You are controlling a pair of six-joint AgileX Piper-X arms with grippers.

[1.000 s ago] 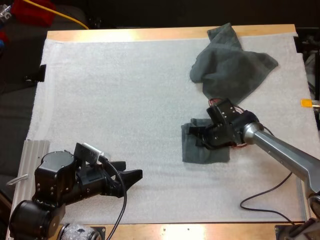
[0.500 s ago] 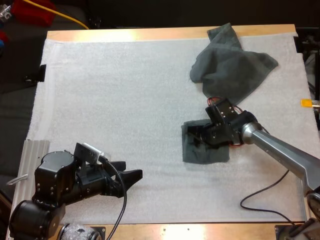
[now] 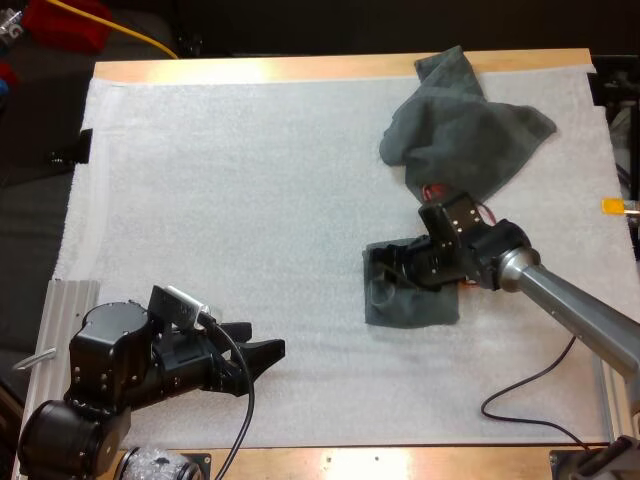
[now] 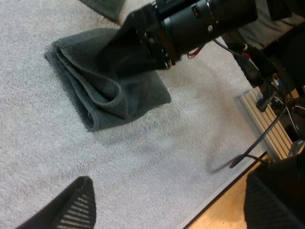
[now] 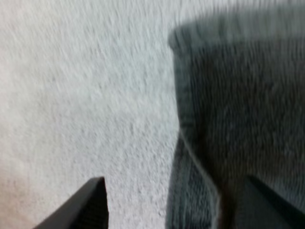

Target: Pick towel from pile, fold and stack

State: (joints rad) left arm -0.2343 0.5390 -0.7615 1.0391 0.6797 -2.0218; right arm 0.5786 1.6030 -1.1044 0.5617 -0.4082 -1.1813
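- High view: a white mat [image 3: 230, 200] covers the wooden table [image 3: 300, 68].
- A crumpled towel [image 3: 460, 130] lies at the mat's far right; its far tip reaches the table's bare far edge.
- A folded towel [image 3: 410, 300] lies flat on the mat, just near of the crumpled one and right of the mat's middle.
- The right tool [image 3: 385, 275] is low over the folded towel's far left part, and its arm runs off to the near right.
- The left tool [image 3: 262, 355] rests at the near left of the mat, pointing right, well apart from both towels; its fingers are spread and hold nothing.
- Left wrist view: the left tool [image 4: 167, 191] has its two fingers wide apart over bare mat [image 4: 157, 157].
- Beyond them the folded towel [image 4: 114, 90] shows its layered edges, with the right tool [image 4: 119, 47] held just above it.
- A corner of the crumpled towel [image 4: 105, 7] shows farther off.
- Right wrist view: the right tool [image 5: 176, 200] has its fingers spread.
- One finger stands over bare mat [image 5: 71, 71] and the other over the folded towel [image 5: 238, 95].
- The towel's rolled edge runs between the fingers, and they pinch nothing.
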